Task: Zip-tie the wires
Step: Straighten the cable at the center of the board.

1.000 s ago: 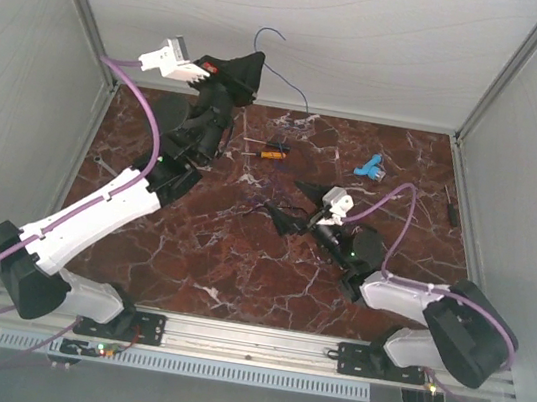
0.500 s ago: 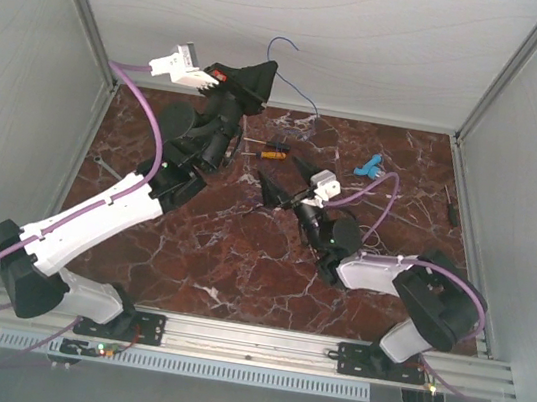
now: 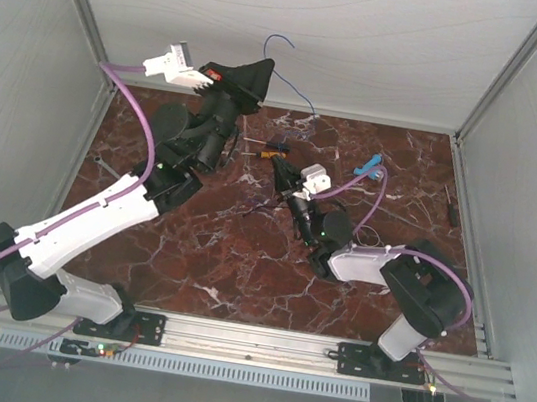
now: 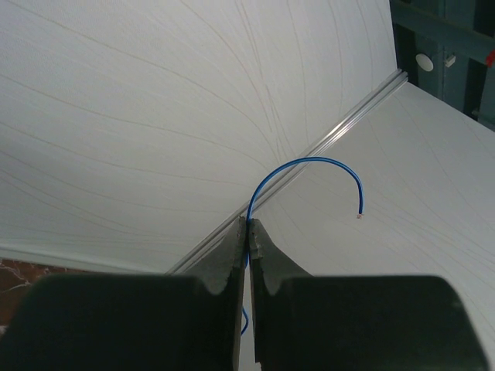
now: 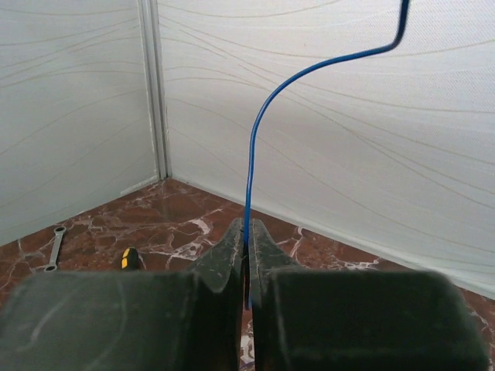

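A hair-thin blue wire (image 4: 309, 158), curved, is pinched in the closed left jaws above the veined red-marble worktop's (image 3: 241, 248) far edge; lower down it is clamped by the right jaws.

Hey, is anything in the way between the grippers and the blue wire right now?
Nothing visible stands between them. The left gripper is shut on the blue wire, and the right gripper is shut on a stretch of blue wire too.
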### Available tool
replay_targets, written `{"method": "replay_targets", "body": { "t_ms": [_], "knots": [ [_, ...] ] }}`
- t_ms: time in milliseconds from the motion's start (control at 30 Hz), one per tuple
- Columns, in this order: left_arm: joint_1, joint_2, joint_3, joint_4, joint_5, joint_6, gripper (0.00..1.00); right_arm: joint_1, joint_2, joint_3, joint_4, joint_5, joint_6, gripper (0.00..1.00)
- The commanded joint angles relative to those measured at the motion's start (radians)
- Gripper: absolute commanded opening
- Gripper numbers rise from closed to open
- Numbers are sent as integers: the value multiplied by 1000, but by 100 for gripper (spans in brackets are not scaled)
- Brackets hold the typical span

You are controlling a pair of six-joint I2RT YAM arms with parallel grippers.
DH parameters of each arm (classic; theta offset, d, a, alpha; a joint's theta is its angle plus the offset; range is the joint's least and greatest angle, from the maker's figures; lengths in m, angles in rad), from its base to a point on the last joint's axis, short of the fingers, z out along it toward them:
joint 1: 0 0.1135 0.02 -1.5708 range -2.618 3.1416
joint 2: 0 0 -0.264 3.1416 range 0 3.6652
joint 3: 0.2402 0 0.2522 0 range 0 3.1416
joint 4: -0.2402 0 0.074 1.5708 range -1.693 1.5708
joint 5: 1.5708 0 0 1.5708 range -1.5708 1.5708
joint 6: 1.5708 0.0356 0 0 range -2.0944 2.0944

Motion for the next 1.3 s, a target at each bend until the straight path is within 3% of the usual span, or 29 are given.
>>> {"method": "replay_targets", "body": {
  "t_ms": [0,133,200,267,367,467,600,733,1000,1267],
  "knots": [
    [-6,-37,5,44,-22,24,0,5,-6,3,167,-25,-33,0],
    [-5,-48,-5,56,-70,89,0,9,-92,-93,150,-20,-6,0],
    [-4,-48,-11,71,-91,140,0,9,-200,-148,42,17,51,0],
    [-2,-38,-10,78,-99,178,0,7,-337,-143,-231,27,110,0],
    [1,-9,0,68,-99,226,0,-12,-520,-12,-848,21,259,0],
    [0,36,22,25,-82,253,0,-32,-621,96,-1295,-24,337,0],
    [0,119,57,-39,-55,238,0,-73,-708,180,-1705,-68,421,0],
    [-3,218,92,-93,-5,172,0,-165,-746,225,-2002,-174,540,0],
    [-14,391,134,-153,69,79,0,-348,-821,195,-2264,-277,698,0],
    [-21,538,170,-186,114,37,0,-447,-850,98,-2358,-218,879,0]
  ]
}}
